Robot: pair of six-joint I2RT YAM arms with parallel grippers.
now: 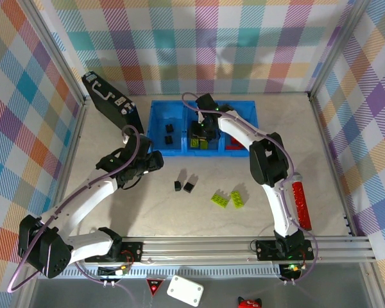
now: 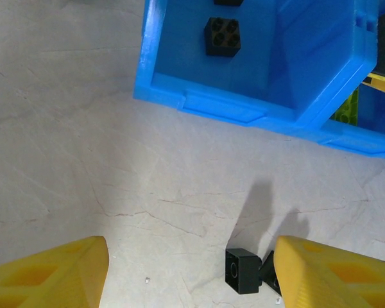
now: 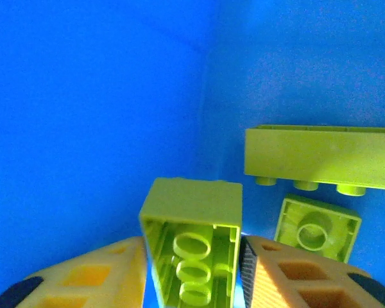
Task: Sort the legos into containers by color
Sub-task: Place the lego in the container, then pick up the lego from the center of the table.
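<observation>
The blue tray (image 1: 173, 104) stands at the back of the table with three compartments. My right gripper (image 1: 202, 131) reaches into the middle one and is opening around a lime brick (image 3: 192, 205), hollow underside towards the camera, between its fingers (image 3: 192, 273). A long lime brick (image 3: 321, 154) and a small one (image 3: 316, 228) lie below it. Black bricks (image 1: 169, 133) (image 2: 222, 36) sit in the left compartment. My left gripper (image 1: 155, 160) hangs open (image 2: 189, 269) over the table, two black bricks (image 1: 183, 186) (image 2: 242, 270) close to its right finger. Two lime bricks (image 1: 229, 198) lie on the table.
A black case with a handle (image 1: 112, 101) leans at the back left beside the tray. A long flat red strip (image 1: 301, 204) lies at the right, behind the right arm. Something red (image 1: 234, 146) shows in the right compartment. Checkered walls enclose the table.
</observation>
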